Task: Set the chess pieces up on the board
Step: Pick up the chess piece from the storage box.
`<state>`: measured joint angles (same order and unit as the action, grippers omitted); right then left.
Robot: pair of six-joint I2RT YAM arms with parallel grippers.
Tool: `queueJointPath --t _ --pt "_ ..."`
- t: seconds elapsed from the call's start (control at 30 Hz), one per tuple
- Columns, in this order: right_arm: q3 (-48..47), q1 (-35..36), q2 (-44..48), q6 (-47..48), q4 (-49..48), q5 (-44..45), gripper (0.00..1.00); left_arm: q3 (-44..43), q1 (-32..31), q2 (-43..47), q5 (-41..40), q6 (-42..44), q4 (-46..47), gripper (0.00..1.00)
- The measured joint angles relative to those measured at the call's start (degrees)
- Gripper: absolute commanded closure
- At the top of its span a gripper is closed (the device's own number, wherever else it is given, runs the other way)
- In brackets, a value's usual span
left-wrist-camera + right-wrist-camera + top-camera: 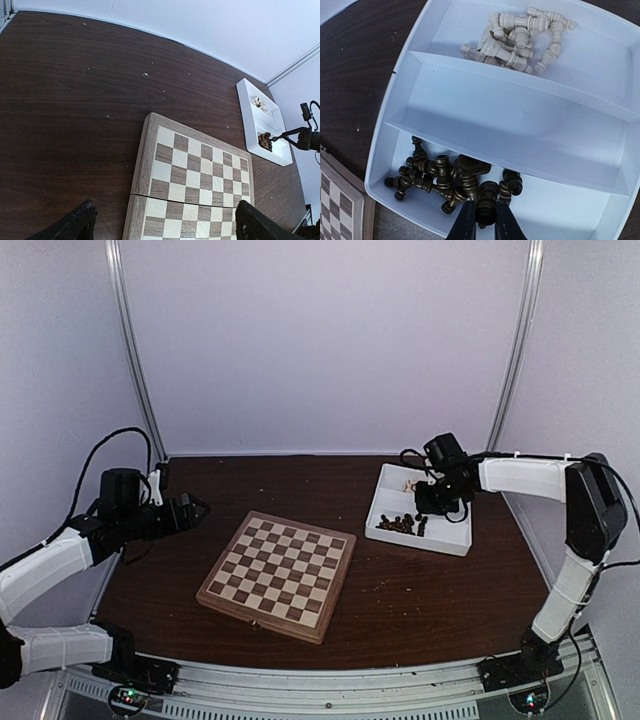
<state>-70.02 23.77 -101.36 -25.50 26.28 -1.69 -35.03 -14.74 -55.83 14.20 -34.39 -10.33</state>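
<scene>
- The right gripper [486,221] pinches one dark piece [487,194] in the tray's [520,115] near part (tight, I think).
- The left gripper [164,229] is wide open, left of the tray.
- The board [278,575] lies left of the tray.

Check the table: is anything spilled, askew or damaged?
Nothing spilled or damaged. The board sits skewed to the table edge and holds no pieces. Cream pieces and dark pieces lie in heaps in separate end compartments of the tray, where the right gripper pinches one dark piece.
</scene>
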Motion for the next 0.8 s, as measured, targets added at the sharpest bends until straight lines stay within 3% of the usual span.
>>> queueJointPath --t 0.23,0.43,0.8 --pt "-1.0 0.3 8.0 4.3 2.5 -1.4 0.87 0.0 0.0 0.8 0.0 0.0 0.0 0.02" --pt "-2.1 1.5 11.0 9.4 2.6 -10.5 0.88 0.0 0.0 0.8 0.1 0.0 0.0 0.02" --pt "-3.2 17.5 10.6 14.0 1.8 -14.3 0.86 0.0 0.0 1.2 -0.3 -0.1 -0.8 0.02"
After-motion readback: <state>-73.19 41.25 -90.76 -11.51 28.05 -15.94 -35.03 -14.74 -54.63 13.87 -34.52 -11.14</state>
